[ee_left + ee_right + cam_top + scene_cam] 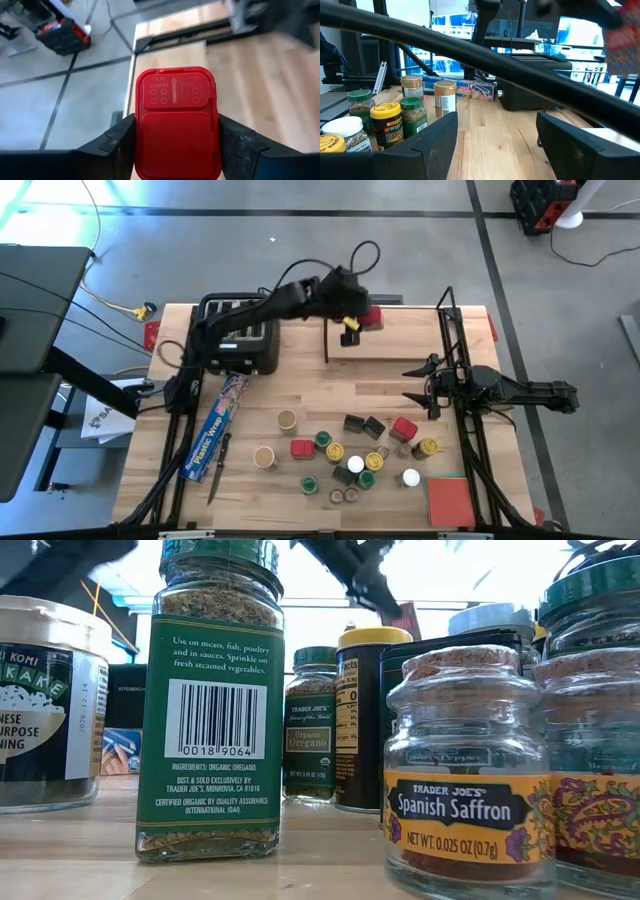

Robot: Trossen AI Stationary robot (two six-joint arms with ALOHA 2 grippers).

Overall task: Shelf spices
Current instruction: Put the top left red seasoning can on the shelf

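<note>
Holding red tin [176, 125] in left gripper [176, 145] jaws, over shelf [400, 348]. Tin light, stiff, slippery; I pinch flat sides. Right gripper [418, 382] jaws apart, nothing inside, near bench middle.

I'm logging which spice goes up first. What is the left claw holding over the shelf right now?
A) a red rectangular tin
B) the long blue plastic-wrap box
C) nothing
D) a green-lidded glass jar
A: the left claw grips a red rectangular tin between its fingers, above the light-wood shelf board.

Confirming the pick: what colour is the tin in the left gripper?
Red tin, clearest in the left wrist view.
</note>
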